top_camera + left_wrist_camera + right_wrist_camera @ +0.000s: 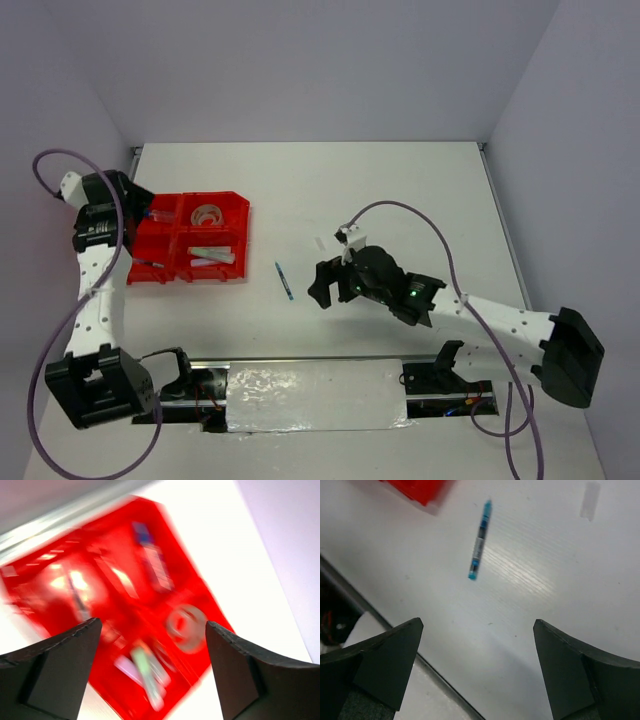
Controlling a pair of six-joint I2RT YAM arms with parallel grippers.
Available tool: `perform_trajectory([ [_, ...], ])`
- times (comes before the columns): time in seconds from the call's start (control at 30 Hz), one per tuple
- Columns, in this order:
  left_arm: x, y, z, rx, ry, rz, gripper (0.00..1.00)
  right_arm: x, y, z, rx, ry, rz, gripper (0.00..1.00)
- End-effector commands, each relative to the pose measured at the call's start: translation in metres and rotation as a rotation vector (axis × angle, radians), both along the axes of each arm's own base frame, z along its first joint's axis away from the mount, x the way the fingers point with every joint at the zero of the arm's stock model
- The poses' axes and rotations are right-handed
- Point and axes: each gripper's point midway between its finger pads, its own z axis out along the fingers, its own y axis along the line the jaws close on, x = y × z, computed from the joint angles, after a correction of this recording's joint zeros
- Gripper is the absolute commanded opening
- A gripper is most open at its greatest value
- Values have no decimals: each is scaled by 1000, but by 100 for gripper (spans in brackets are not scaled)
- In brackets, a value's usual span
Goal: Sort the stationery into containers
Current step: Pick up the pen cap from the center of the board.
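Okay, so your left gripper [152, 627] hangs over the upper left corner of the red tray [243, 235] in the top view. Its jaws are spread wide and there's nothing between them. The left wrist shot is pretty blurry, but you can still make out all four compartments under the fingers.

Where the stuff sits, going by the top view:
- The tape roll [208, 213] lies flat in the tray's upper right compartment.
- The pastel markers [212, 254] lie in the lower right one.
- A thin dark pen [150, 263] lies in the lower left one.
- Something blue shows in the upper left one, half hidden by your gripper, so I can't tell what it is.

One blue pen [284, 281] is out on the white table [400, 180], just right of the tray's lower right corner and not touching it.

Your right gripper [477, 625] hovers over bare table near the middle of the top view, jaws wide and holding nothing. In its wrist view the blue pen lies in the upper middle of the frame, clear of both fingers. A small pale patch [590, 500] sits at the upper right, and I can't say what it is.
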Motion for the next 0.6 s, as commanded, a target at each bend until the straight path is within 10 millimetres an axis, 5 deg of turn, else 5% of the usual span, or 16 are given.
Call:
perform_trajectory([
  [0.0, 4, -39, 42, 113, -30, -146, 99, 27, -8, -3, -83, -1, -158, 100],
  [0.13, -9, -103, 46, 144, -13, -298, 99, 48, -8, -15, -200, 11, -214, 100],
  [0.2, -19, -115, 37, 133, -2, -317, 99, 64, -7, -8, -246, 12, -224, 97],
  [0.23, -26, -125, 39, 128, -21, -355, 99, 69, -2, -20, -282, 50, -199, 96],
  [0.4, -50, -166, 19, 75, -2, -553, 97, 119, 12, -25, -376, 87, -171, 74],
  [0.57, -69, -191, -9, 86, 83, -701, 94, 151, 12, -61, -513, 163, -177, 69],
])
